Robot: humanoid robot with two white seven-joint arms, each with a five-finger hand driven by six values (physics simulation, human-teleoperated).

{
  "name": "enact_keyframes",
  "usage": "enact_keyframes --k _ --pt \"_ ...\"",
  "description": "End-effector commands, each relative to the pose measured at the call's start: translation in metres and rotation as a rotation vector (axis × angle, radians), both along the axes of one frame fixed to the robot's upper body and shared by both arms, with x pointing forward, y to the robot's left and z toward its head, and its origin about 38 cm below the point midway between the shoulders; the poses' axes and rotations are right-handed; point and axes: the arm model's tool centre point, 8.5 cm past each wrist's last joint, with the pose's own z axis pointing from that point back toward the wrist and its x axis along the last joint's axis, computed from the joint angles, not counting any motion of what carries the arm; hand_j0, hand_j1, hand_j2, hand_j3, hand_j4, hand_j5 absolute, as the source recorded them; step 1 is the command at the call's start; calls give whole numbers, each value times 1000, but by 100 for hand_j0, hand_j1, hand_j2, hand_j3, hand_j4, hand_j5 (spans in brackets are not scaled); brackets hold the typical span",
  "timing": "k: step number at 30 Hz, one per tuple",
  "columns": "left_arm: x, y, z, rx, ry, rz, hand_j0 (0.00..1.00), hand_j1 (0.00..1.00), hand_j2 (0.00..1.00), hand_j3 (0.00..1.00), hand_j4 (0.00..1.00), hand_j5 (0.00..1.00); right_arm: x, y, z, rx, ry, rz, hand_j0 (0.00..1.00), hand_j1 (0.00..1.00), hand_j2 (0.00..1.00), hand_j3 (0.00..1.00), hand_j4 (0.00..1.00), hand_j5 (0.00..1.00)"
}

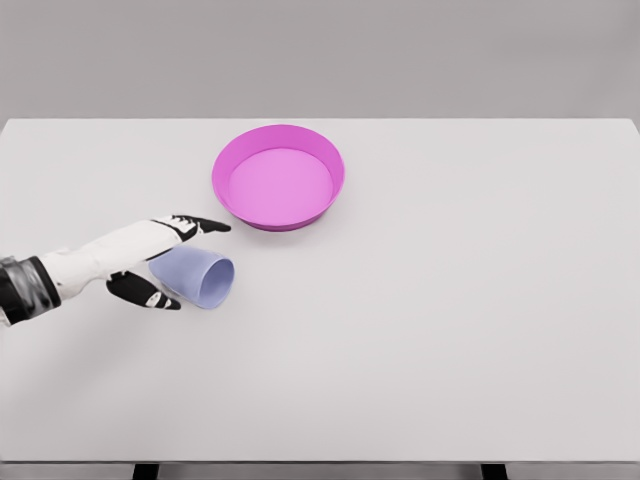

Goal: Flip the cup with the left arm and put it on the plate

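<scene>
A pale blue cup [197, 275] lies on its side on the white table, its mouth facing right and toward me. My left hand [175, 262] reaches in from the left edge and sits around the cup's base end. Its black-tipped fingers [200, 224] stretch above the cup and the thumb [150, 292] lies below it, spread and not closed on the cup. A magenta plate [278, 177] with a raised rim stands behind and to the right of the cup, a short gap away.
The white table [450, 320] spans the whole view, with its front edge along the bottom and its back edge just behind the plate.
</scene>
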Motion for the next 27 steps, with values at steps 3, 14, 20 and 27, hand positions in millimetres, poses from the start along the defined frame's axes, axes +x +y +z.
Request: enact_keyframes --k 3,14,20,27 --pt "-2 0 -6 13 27 6 100 100 100 100 100 100 -1 0 0 0 2 -1 100 100 100 100 100 100" --pt "2 -5 -10 19 41 36 100 100 100 100 100 100 -1 0 0 0 1 -1 100 100 100 100 100 100" --pt "3 -8 -13 22 48 54 100 100 100 100 100 100 -1 0 0 0 1 0 100 100 100 100 100 100" --pt "4 -13 -17 15 60 63 100 100 100 100 100 100 -1 0 0 0 1 -1 100 100 100 100 100 100"
